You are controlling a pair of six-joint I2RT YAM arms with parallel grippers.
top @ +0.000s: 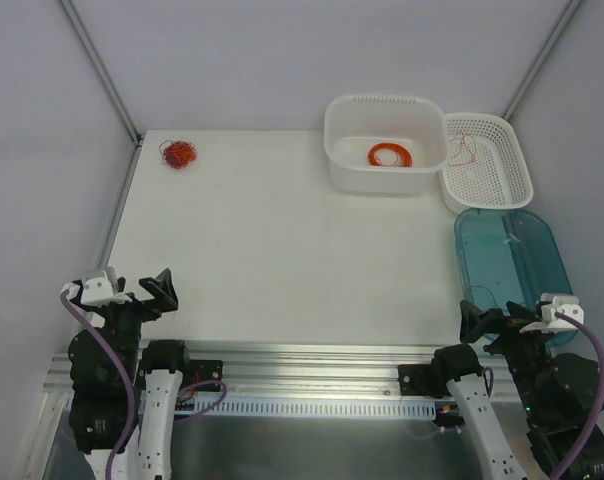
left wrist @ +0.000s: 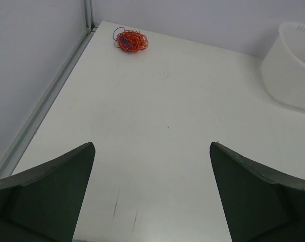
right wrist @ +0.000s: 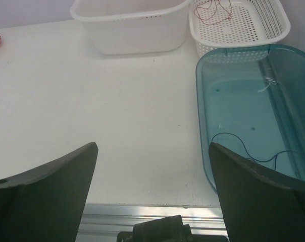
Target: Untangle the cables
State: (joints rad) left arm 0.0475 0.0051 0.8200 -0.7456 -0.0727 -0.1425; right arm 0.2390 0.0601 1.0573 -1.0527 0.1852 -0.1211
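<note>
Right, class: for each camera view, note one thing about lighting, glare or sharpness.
Top external: soft, even light, faint shadows, a bright sheen on the metal rail. Left wrist: the cable knot is sharp, the left hand dark, showing little detail. Right wrist: pale reflections on the teal bin.

The flat white tabletop [top: 282, 260] looks matt and smooth, with a few faint dark scuffs in the left wrist view, and a ribbed silver metal rail [top: 312, 385] with a dull sheen runs along its lower edge. At the upper left lies a small tangle of hair-thin red and orange cables [top: 178, 153]. At the upper right, the deep white plastic tub [top: 382, 182] has smooth, softly glossy walls, the shallow white plastic basket [top: 492, 180] is perforated all over, and the translucent teal plastic tray [top: 512, 260] is glossy. The dark wedge-shaped fingers [left wrist: 46, 201] at the bottom corners of both wrist views look like matt plastic.
</note>
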